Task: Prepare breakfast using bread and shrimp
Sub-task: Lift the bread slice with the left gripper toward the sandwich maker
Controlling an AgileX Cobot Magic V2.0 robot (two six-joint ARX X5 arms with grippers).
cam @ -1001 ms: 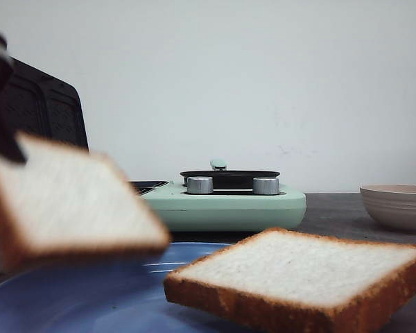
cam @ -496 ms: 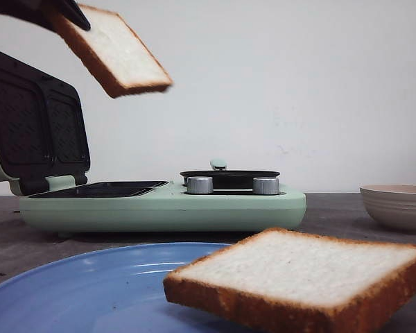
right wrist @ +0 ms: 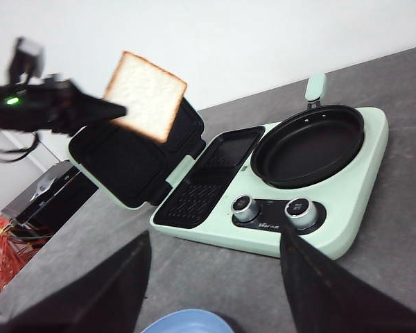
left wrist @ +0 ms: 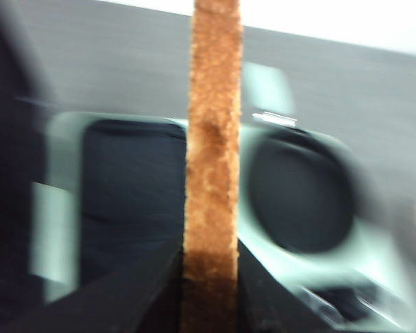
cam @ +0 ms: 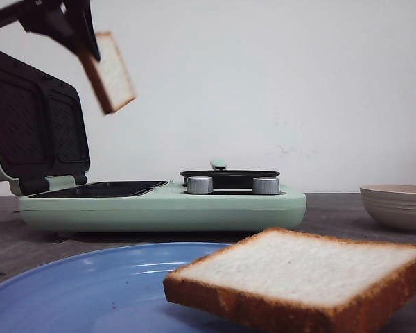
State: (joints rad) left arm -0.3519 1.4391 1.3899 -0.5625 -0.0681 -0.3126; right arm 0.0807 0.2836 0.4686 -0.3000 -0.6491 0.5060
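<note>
One slice of bread [cam: 109, 73] hangs tilted high above the open sandwich maker, and my left gripper [cam: 83, 41] is shut on its upper edge. In the left wrist view its brown crust [left wrist: 211, 139] runs edge-on between the left gripper's [left wrist: 209, 277] closed jaws. The right wrist view shows that slice [right wrist: 145, 96] in front of the raised lid. A second slice of bread [cam: 298, 267] rests on the blue plate [cam: 90, 291] at the front. My right gripper [right wrist: 215, 277] stands open above the plate's edge [right wrist: 187, 322], holding nothing. The shrimp is out of view.
A mint-green breakfast maker [cam: 194, 205] sits mid-table with its dark ridged lid [cam: 35, 125] raised at the left. It has a grill plate [right wrist: 204, 177], a round black pan [right wrist: 308, 146] and two silver knobs. A beige bowl [cam: 399, 205] stands at the right.
My left gripper has lifted the bread from low over the plate up and back towards the sandwich maker's lid. The slice has turned from nearly flat to steeply tilted.
</note>
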